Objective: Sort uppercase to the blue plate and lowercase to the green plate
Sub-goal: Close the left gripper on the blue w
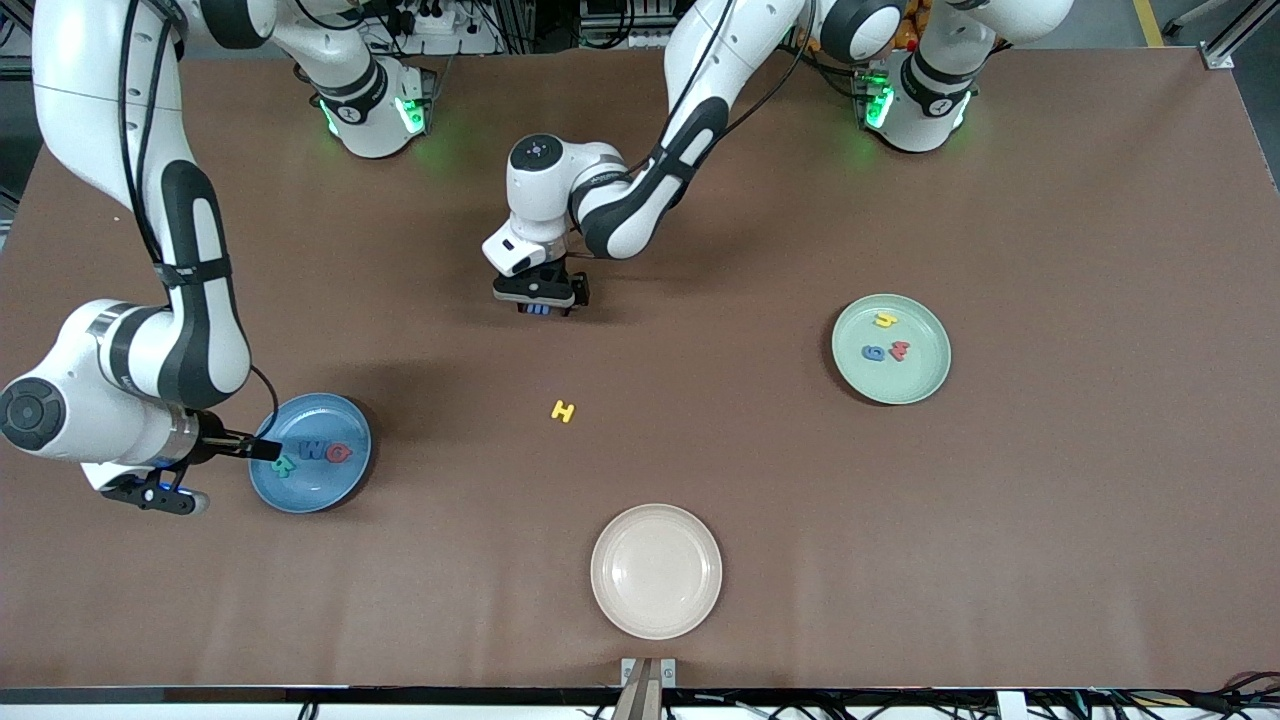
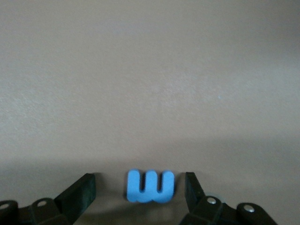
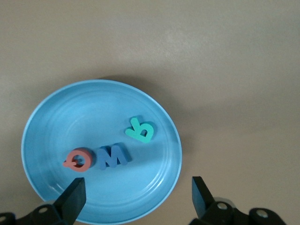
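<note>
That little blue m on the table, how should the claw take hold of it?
From straight above, pinching its two outer sides. The blue m lies flat on the table, thin and low, so only its edges offer a hold. The left claw already straddles it, one finger on each side, not yet touching.

Three plates [image 1: 310, 452]; eight foam letters [image 1: 563, 411], three per filled plate, two on table

Table [image 1: 900, 550] cover looks like matt brown cloth or felt, with only a faint soft sheen. The blue m [image 2: 150, 186] reads as soft matt foam. The blue plate [image 3: 51, 122] is smooth plastic with faint ridged rings and a slight sheen; the cream plate [image 1: 610, 590] looks the same.
</note>
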Robot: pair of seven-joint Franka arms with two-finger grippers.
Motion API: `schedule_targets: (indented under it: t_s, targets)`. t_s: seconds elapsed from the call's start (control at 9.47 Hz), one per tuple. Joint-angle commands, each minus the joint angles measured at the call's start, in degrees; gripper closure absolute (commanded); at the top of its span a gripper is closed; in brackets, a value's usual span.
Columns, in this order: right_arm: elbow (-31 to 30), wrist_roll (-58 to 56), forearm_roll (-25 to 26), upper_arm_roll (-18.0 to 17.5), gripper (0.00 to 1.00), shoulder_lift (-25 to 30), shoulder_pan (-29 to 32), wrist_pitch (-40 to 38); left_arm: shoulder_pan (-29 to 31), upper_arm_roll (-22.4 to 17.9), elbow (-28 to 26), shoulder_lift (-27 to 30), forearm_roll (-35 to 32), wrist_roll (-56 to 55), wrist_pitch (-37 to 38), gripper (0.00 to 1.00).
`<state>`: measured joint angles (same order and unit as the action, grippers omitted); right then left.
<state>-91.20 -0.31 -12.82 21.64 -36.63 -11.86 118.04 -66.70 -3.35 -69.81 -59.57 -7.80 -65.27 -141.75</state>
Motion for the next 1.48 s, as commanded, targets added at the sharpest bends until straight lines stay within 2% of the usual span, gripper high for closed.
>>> schedule_targets:
  t_s: [0.0,0.11,0.21,0.32,0.84,0.95,1.06,1.37]
  targets:
    - [0.06,0.49,0.86,-0.37,0.00,0.15,0.69,-0.79,-1.07,-0.60,2.39,-1.96,-0.90,0.05,0.07,0.32]
    - [0.06,0.49,0.86,-0.37,0.00,0.07,0.69,-0.71,-1.07,-0.69,2.92,-2.65,-0.99,0.05,0.07,0.36]
    - [0.15,0.49,0.86,-0.37,0.00,0.07,0.69,-0.70,-1.07,-1.39,3.01,-2.75,-0.99,0.05,0.07,0.44]
    - [0.24,0.57,0.86,-0.37,0.00,0.07,0.69,-0.70,-1.15,-2.18,3.36,-2.83,-0.90,0.05,0.07,0.46]
    - [0.50,0.66,0.78,-0.37,0.00,0.07,0.43,-0.62,-0.98,-4.56,3.27,-3.01,-0.90,1.72,0.16,0.49]
    - [0.50,0.66,0.78,-0.37,0.00,0.07,0.43,-0.62,-0.98,-4.21,3.01,-3.10,-0.81,1.38,0.25,0.59]
    - [0.50,0.66,0.78,-0.37,0.00,0.07,0.34,-0.70,-0.98,-4.03,2.92,-3.19,-0.47,1.20,0.51,0.63]
    - [0.59,0.66,0.69,-0.37,0.00,0.07,0.34,-0.70,-0.98,-3.42,2.39,-3.19,-0.29,1.28,1.21,0.60]
